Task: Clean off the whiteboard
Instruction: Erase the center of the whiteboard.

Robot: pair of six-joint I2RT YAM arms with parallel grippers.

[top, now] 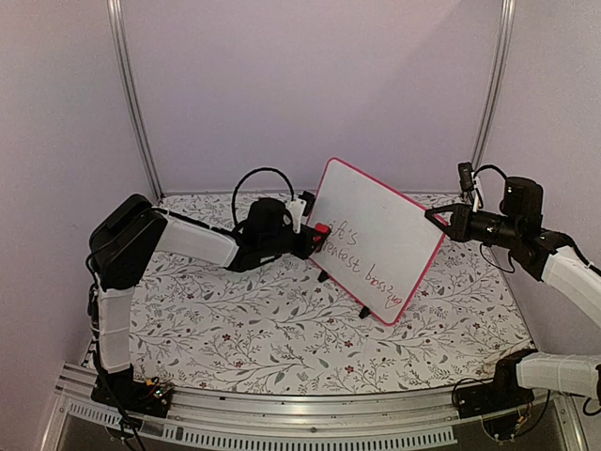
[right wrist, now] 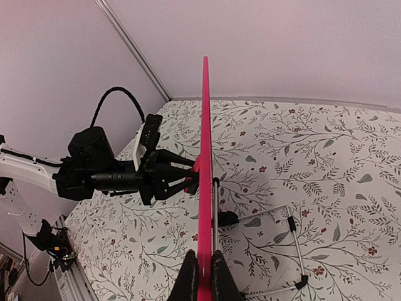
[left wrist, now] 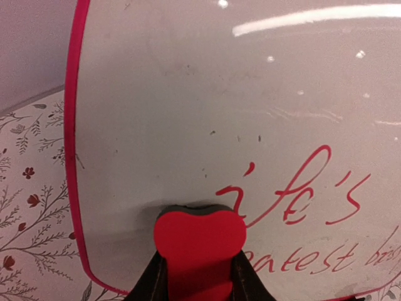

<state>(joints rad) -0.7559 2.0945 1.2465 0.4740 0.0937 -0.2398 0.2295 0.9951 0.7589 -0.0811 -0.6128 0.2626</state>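
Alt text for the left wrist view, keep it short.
The left gripper holds a red eraser against the red-framed whiteboard, low on its face. To the eraser's right is red handwriting; the area above is mostly blank. A floral tablecloth shows at left.

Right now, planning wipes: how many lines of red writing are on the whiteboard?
2. The upper line sits beside the eraser; the lower line runs beneath. The eraser may hide letters.

Against whiteboard, red eraser beside red handwriting
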